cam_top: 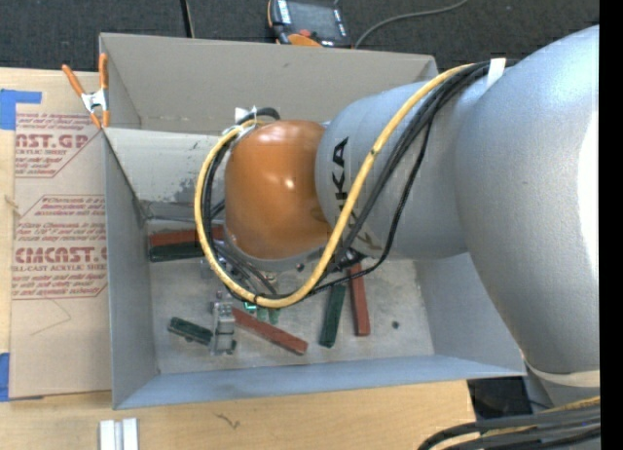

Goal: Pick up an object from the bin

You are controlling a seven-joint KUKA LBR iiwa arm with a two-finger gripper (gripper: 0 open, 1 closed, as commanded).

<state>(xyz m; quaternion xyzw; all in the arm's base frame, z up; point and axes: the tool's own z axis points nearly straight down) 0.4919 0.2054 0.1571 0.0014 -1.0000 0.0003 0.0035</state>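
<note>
Nearest to the camera is the big grey arm (526, 195), which comes in from the right and hides much of the bin (127, 341). At its wrist are a glossy orange cover (273, 190), round like a dome, and a loop of yellow and black cables (207, 234). Under this, the gripper (224, 329) is low over the bin floor.

Whether the gripper is open or closed I cannot tell, because the wrist covers most of it. I see nothing held in it.

Just right of the gripper lies a red-brown stick (277, 338), flat and slanted, perhaps touching it. Just left of the gripper lies a small dark green piece (188, 329). One of these two is probably the thing to pick (which one, I cannot say). Further right of the gripper, a dark green bar (331, 317) and a second red-brown bar (359, 305) lie side by side. Beyond the gripper, at the foot of the sloped wall, one more red-brown and green pair (175, 242) rests.

All the sticks look hard, smooth and thin, like plastic or painted wood. The bin is dull grey metal with scratches.

In my judgement, the danger is the flatness. A thin stick lying flat on metal gives little to hold, so the gripper may close above it, or push it away. If the gripper goes too low, it may scrape the floor. The hanging cables could also drag a neighbour piece.
</note>
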